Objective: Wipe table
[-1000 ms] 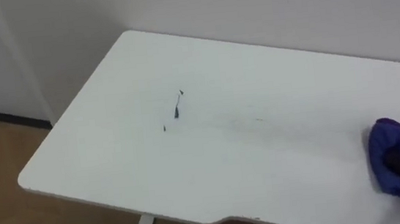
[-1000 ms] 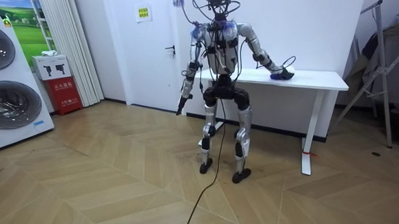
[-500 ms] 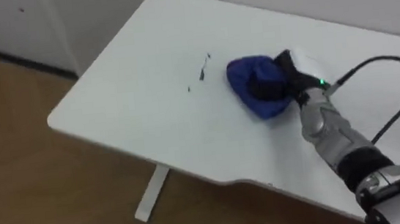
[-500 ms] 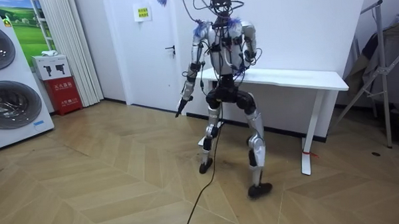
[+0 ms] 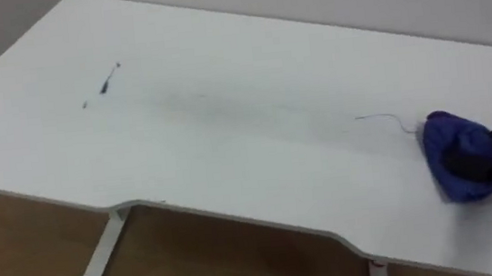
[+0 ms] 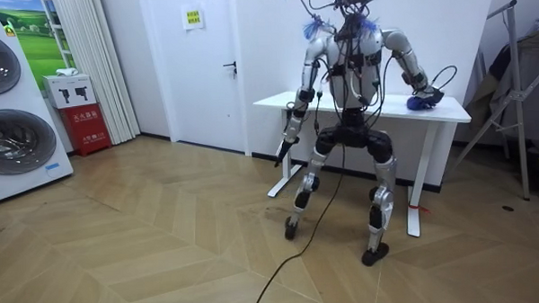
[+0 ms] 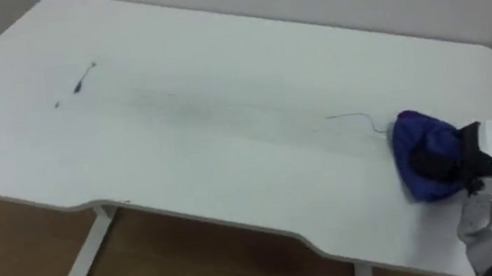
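Folds of the blue cloth [image 7: 413, 149] partly bury the dark fingers of the right hand [image 7: 462, 165], which is clenched on it at the right end of the desk [image 7: 230, 158] (forearm cut off by the frame). The lump runs slightly longer far-to-near. The left hand [image 6: 289, 133] hangs beside the robot, its state too small to tell. Small dark marks [image 7: 82, 78] sit far left.

We see silver-grey limbs with black joints, dark cables looping about head and chest, blue patches at the shoulders, and a black-fingered right hand [image 7: 490, 158] with white back and green light.
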